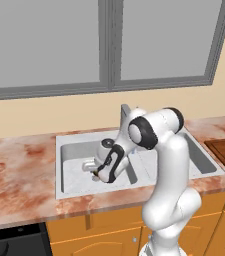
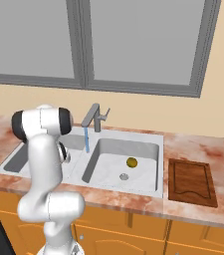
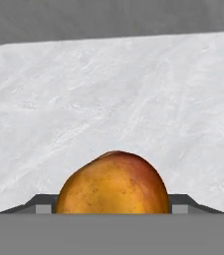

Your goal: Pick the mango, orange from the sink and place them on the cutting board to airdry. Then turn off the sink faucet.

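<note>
- An orange (image 3: 112,183), golden with a red-brown top, is seen between the dark fingertips (image 3: 182,204) of the gripper (image 1: 100,174), which is lowered into the left basin of the sink (image 1: 60,165).
- The jaws are closed against the fruit's two sides.
- The mango (image 2: 131,162) is seen on the floor of the right basin, just beyond its drain (image 2: 124,176).
- Blue water (image 2: 86,140) is poured by the faucet (image 2: 95,117).
- The cutting board (image 2: 191,183) is laid on the counter (image 2: 223,154) right of the sink.
</note>
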